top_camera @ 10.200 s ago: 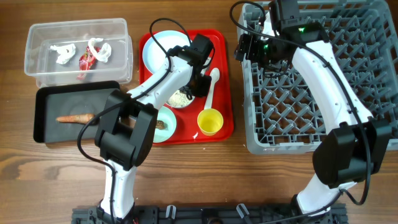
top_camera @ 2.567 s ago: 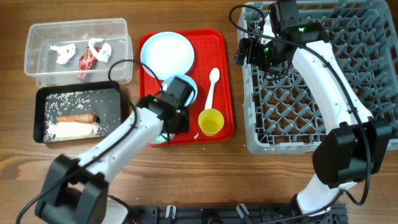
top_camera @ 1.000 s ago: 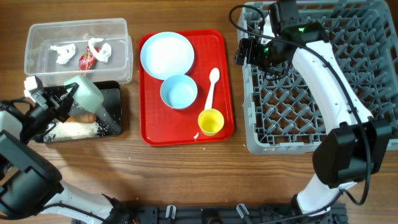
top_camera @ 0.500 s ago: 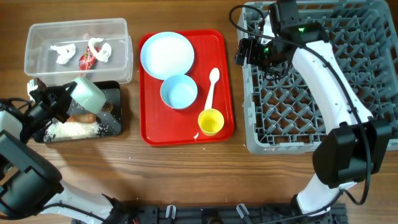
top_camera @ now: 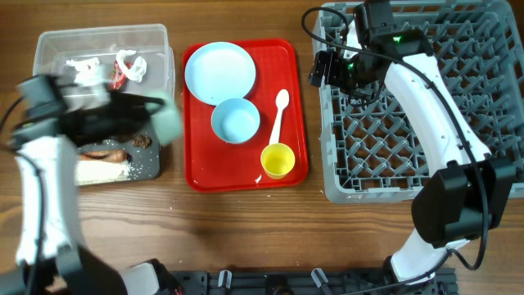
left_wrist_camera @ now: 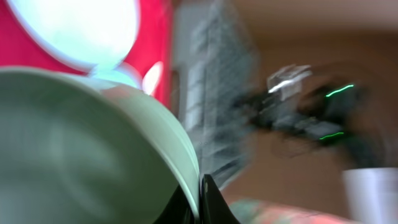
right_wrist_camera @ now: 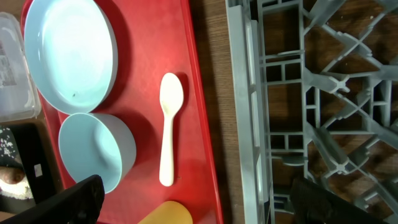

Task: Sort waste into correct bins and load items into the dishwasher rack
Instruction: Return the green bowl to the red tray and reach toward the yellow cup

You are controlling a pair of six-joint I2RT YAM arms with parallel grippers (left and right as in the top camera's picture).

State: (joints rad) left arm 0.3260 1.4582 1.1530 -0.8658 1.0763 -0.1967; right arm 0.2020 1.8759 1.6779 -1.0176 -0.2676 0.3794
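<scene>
My left gripper (top_camera: 152, 115) is shut on the rim of the mint green bowl (top_camera: 169, 121), held blurred over the right end of the black tray bin (top_camera: 155, 169). In the left wrist view the bowl (left_wrist_camera: 81, 143) fills the lower left of the frame, its rim pinched between the fingers (left_wrist_camera: 210, 202). The black bin holds a carrot piece (top_camera: 102, 152), rice (top_camera: 98, 170) and brown lumps (top_camera: 141, 140). Wrappers (top_camera: 131, 62) lie in the clear tub (top_camera: 98, 37). My right gripper (top_camera: 323, 67) hangs open over the left edge of the dishwasher rack (top_camera: 426, 106).
On the red tray (top_camera: 286, 65) sit the pale blue plate (top_camera: 219, 72), blue bowl (top_camera: 236, 120), white spoon (top_camera: 279, 111) and yellow cup (top_camera: 277, 160). The right wrist view shows the plate (right_wrist_camera: 68, 56), bowl (right_wrist_camera: 93, 152), spoon (right_wrist_camera: 169, 124), cup (right_wrist_camera: 165, 214) and rack wall (right_wrist_camera: 249, 106).
My left arm has swung to the right with the mint green bowl, from the black tray's left end to its right end. The right arm has not moved.
</scene>
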